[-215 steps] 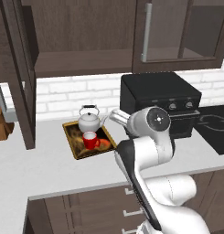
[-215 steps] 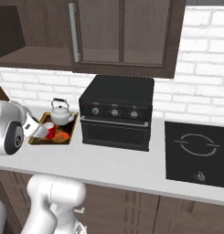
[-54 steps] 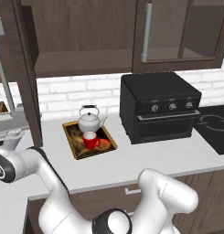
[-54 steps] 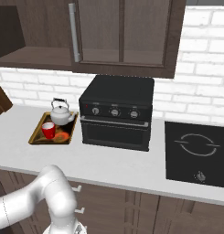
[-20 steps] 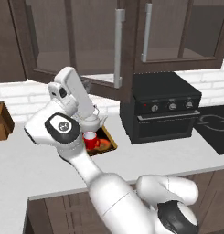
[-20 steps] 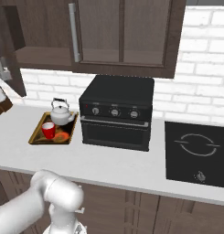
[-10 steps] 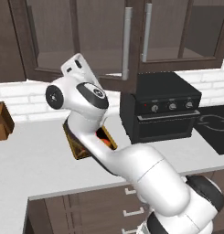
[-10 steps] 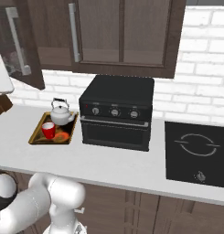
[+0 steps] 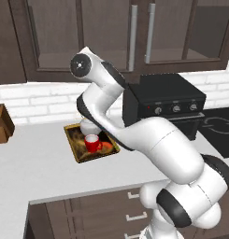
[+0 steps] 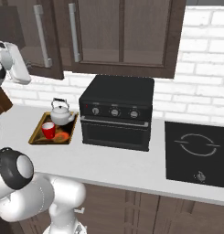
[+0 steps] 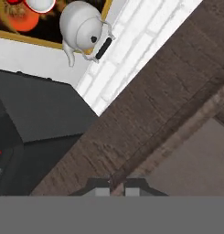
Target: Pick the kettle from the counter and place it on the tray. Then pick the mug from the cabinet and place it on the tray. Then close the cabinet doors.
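Mug [image 9: 91, 143] and kettle [image 10: 61, 113] both sit on the tray [image 10: 39, 135] on the table [image 9: 22, 172] — those steps look finished. Cabinet doors [image 9: 106, 32] appear nearly shut, the left one slightly ajar. Claw [image 11: 116, 186] is against the wood — fingertips together, gripping nothing.

the black oven [image 10: 117, 112] stands just right of the tray [image 10: 38, 135], walling that side. the worktop [image 9: 36, 175] lies bare in front of the tray. the cabinet doors [image 9: 139, 32] above the tray look near shut.
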### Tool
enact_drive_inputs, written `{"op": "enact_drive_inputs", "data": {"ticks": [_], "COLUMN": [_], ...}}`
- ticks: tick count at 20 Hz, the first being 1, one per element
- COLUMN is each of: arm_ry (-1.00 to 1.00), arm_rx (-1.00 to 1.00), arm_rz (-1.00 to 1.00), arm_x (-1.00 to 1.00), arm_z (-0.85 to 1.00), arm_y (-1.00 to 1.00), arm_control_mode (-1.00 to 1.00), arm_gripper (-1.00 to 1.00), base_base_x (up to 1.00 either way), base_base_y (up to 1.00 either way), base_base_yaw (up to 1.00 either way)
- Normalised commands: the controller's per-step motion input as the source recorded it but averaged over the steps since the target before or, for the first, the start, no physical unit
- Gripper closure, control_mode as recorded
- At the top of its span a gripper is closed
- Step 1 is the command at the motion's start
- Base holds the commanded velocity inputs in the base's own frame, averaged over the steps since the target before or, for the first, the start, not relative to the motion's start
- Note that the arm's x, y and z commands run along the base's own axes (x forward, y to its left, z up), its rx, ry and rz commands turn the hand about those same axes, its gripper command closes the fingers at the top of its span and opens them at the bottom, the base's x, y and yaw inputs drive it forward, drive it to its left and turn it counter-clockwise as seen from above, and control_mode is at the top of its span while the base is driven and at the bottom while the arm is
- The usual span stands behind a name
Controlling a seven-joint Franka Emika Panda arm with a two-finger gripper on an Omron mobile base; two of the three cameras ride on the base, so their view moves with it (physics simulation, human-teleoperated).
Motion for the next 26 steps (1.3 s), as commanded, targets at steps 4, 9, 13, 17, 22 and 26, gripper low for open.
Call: {"op": "enact_drive_inputs", "data": {"ticks": [4, 9, 13, 17, 22, 26], "arm_ry": [0.00, 0.00, -0.11, -0.34, -0.18, 0.00], "arm_rx": [0.00, 0.00, 0.01, 0.00, 0.00, 0.00], "arm_rz": [0.10, 0.06, 0.01, 0.00, 0.00, 0.00], "arm_x": [0.60, 0.66, 0.62, 0.24, 0.28, 0.27], "arm_z": [-0.68, -0.31, -0.01, 0.20, 0.35, 0.53], "arm_y": [-0.76, -0.72, -0.45, -0.23, -0.23, -0.29], "arm_control_mode": [-1.00, -1.00, -1.00, -1.00, -1.00, -1.00], "arm_gripper": [1.00, 1.00, 1.00, 1.00, 1.00, 1.00], "base_base_x": [0.00, 0.00, 0.00, 0.00, 0.00, 0.00], "base_base_y": [0.00, 0.00, 0.00, 0.00, 0.00, 0.00], "base_base_yaw": [0.00, 0.00, 0.00, 0.00, 0.00, 0.00]}}
